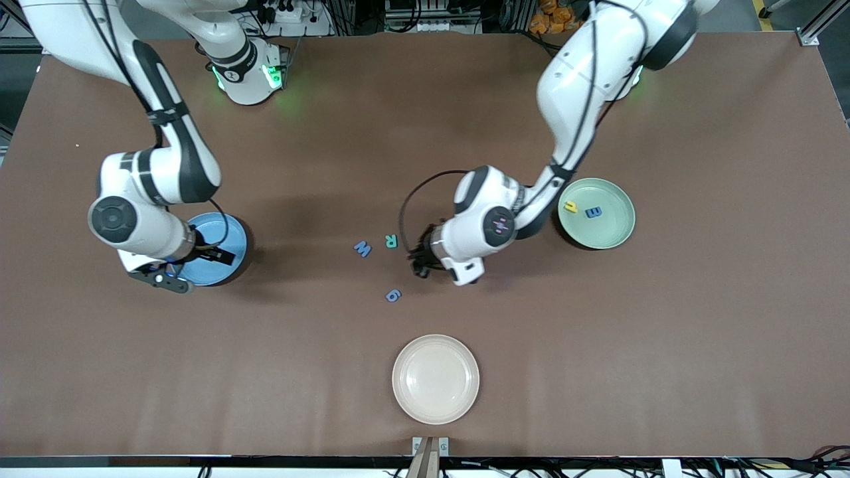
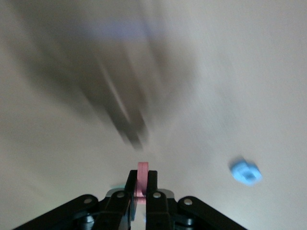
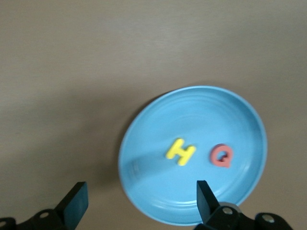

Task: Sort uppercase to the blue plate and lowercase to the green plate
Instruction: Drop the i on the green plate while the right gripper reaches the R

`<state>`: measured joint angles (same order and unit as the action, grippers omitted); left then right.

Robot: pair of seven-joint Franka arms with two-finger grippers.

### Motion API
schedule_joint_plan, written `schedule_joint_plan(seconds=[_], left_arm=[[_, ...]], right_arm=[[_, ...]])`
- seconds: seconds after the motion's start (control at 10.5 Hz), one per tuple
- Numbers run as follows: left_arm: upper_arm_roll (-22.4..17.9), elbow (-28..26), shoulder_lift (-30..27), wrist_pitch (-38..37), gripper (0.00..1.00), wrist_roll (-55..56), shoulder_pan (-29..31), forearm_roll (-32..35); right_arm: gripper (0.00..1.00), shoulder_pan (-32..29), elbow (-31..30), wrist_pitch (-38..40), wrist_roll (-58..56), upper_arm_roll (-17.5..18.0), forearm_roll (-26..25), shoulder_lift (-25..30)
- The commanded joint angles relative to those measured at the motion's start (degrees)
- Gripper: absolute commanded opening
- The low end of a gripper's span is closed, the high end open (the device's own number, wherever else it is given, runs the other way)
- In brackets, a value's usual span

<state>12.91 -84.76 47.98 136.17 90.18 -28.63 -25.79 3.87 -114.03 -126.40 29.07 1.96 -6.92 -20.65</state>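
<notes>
Lowercase red letter (image 2: 143, 178) half-hidden in left pincer (image 2: 142, 189).

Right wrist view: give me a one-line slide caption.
Open right gripper hovers over the blue plate, which holds the yellow H and red Q.

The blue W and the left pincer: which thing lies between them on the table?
The teal R lies between the blue W and the left pincer, as the front view shows.
</notes>
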Motion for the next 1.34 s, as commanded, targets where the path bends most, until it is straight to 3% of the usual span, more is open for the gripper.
schedule_joint_plan(seconds=[0.0,0.19,0.38,0.67,1.05,1.15,1.24], left_arm=[[0.27,-15.39,-12.00,-6.93,0.00,-10.84,6.90,1.00],[0.19,-22.96,-17.02,-12.91,0.00,-21.49,13.05,3.18],[0.18,-26.41,-18.70,-19.67,0.00,-23.64,16.75,13.16],[0.18,-26.51,-20.73,-33.56,0.00,-28.82,19.84,21.02],[-0.08,-27.04,-20.21,-35.53,0.00,-35.06,22.13,27.09],[-0.08,-27.04,-20.03,-35.10,0.09,-35.85,22.04,27.45],[-0.08,-26.95,-20.03,-34.40,0.43,-36.64,22.13,27.46]], right_arm=[[1.00,4.20,2.58,-2.60,8.33,0.67,0.68,-3.51],[1.00,8.85,6.00,-3.67,17.64,2.78,0.68,-7.02],[1.00,16.22,11.96,-3.85,24.51,3.05,0.68,-11.15],[1.00,24.49,17.35,-7.34,25.51,3.14,0.50,-15.90],[1.00,30.66,17.35,-16.76,25.51,3.84,0.50,-21.17],[1.00,31.81,17.35,-16.77,25.51,3.84,0.59,-21.80],[1.00,32.60,17.18,-16.25,25.51,3.84,0.59,-22.07]])
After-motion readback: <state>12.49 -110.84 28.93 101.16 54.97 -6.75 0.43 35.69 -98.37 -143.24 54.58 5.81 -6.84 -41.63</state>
